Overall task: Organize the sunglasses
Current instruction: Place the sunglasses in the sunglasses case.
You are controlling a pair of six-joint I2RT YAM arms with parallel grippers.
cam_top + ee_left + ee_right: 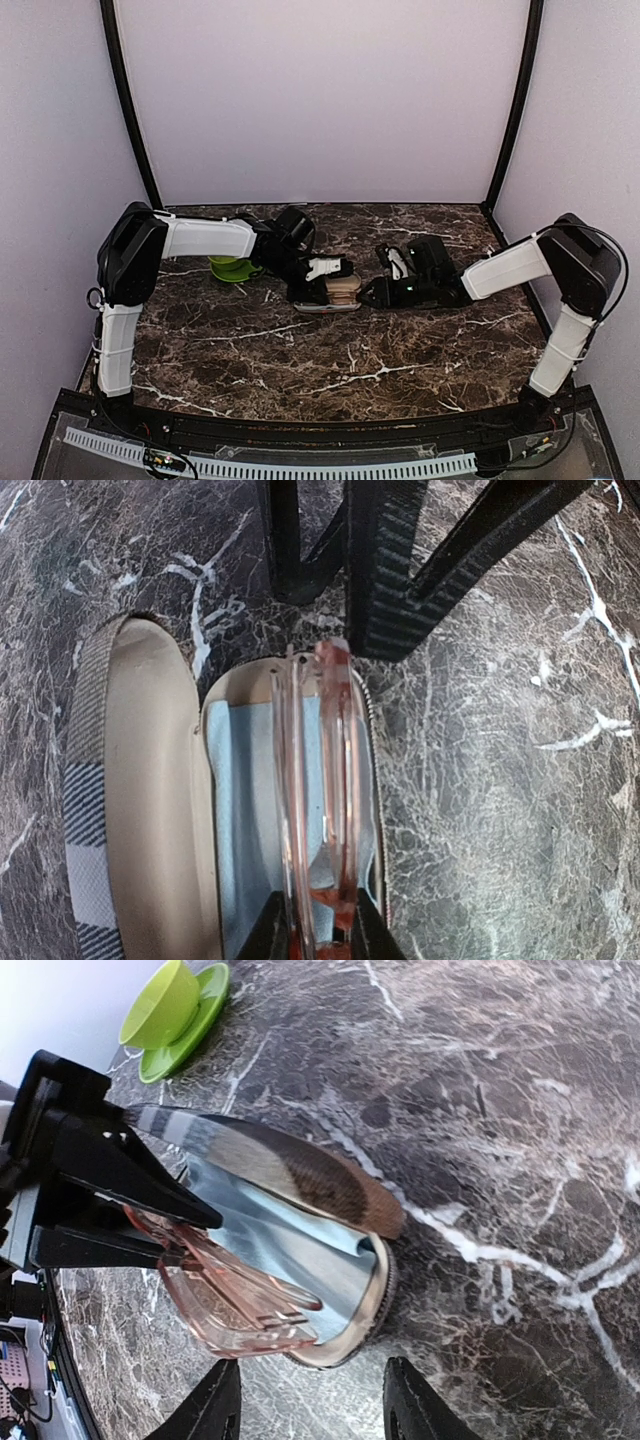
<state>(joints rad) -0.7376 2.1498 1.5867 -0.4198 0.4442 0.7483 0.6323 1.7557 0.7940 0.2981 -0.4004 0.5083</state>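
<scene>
pinching the pink sunglasses (322, 780), the left tool (318, 932) holds them lengthwise along the open case (150, 780); the right tool (312, 1400), spread, sits at its end.

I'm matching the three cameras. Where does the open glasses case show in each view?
Top external: glasses case at table centre, between the arms.
Left wrist: lower left.
Right wrist: centre.
Shared landmark: pink sunglasses held by the left fingers, in both wrist views.

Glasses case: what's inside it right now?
Folded pink sunglasses, standing on edge and pinched by the left gripper, over a blue cloth. The floor of the glasses case beneath them is covered.
</scene>
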